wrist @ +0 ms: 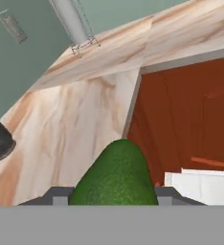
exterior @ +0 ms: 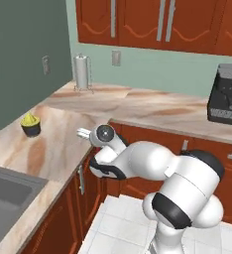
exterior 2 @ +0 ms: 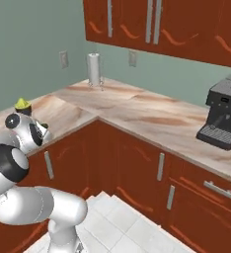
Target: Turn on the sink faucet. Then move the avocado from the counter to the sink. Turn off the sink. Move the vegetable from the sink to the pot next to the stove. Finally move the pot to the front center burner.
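1. gripper hangs at the counter edge, avocado sitting right between its fingers
2. small dark item with a yellow top is on the counter, off to the gripper's left
3. paper towel holder stands far ahead in the corner by the wall
4. sink is set in the counter, back and left of the gripper
5. coffee machine is way off right on the other counter run
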